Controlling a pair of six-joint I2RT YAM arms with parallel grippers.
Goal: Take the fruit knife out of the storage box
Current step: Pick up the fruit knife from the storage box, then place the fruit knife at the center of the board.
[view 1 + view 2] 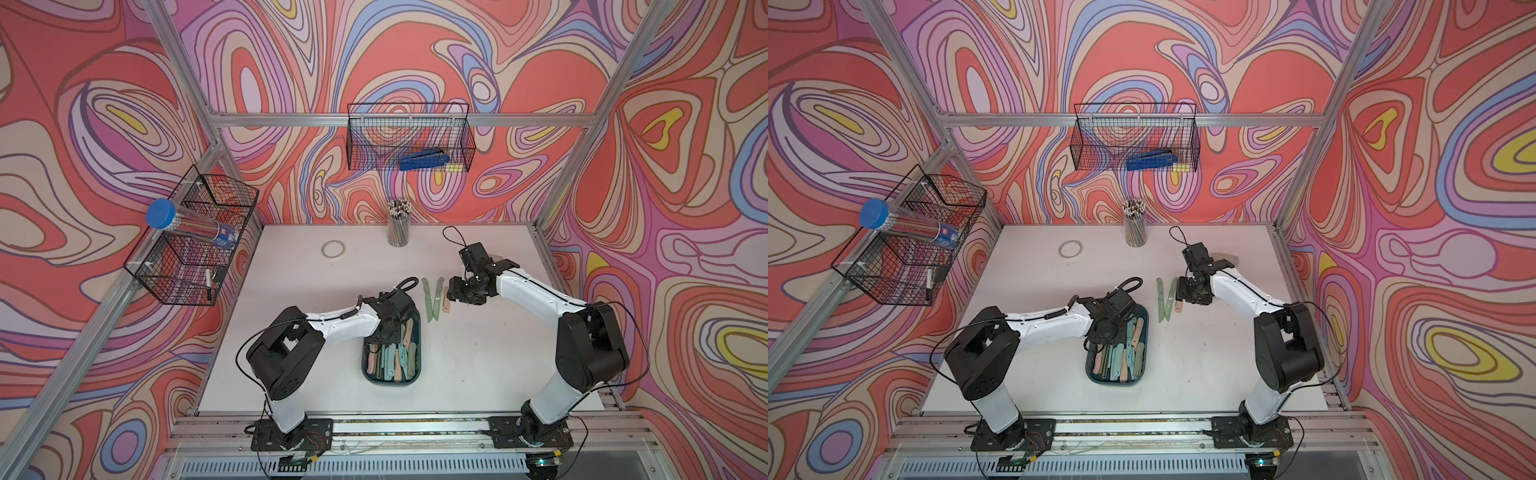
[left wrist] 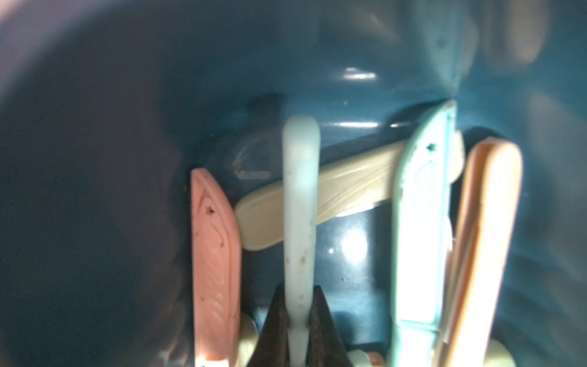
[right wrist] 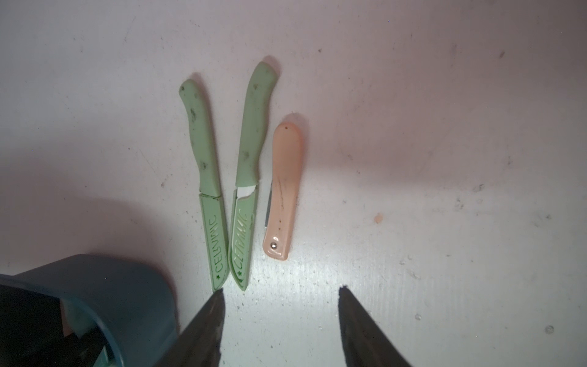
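"CERAMIC" can be read, embossed, on the sheath of each of the two green knives [image 3: 206,178] [image 3: 251,152]. No other writing can be made out (the label on the clear tube [image 1: 195,230] is too small).

Three knives are laid out on the bench [image 1: 478,357], just beyond the far right corner of the storage box [image 1: 390,385]: the green pair and one pink folding knife [image 3: 282,190]. Inside the box, more than five pieces are seen in the left wrist view; in both top views the pile is too crowded to count.

The left gripper [image 2: 298,298] is clenched on the pale fruit knife [image 2: 300,197], which is inside the box, with a cream handle [image 2: 349,187] lying crosswise under it. The right gripper [image 3: 279,290] is held released and empty over the bench near the laid-out knives.

The box's far end is covered by the left wrist. Toward the back edge stand one pencil cup [image 1: 398,228] and one tape ring [image 1: 333,249]; two wire baskets [image 1: 409,137] [image 1: 183,266] hang on the frame.
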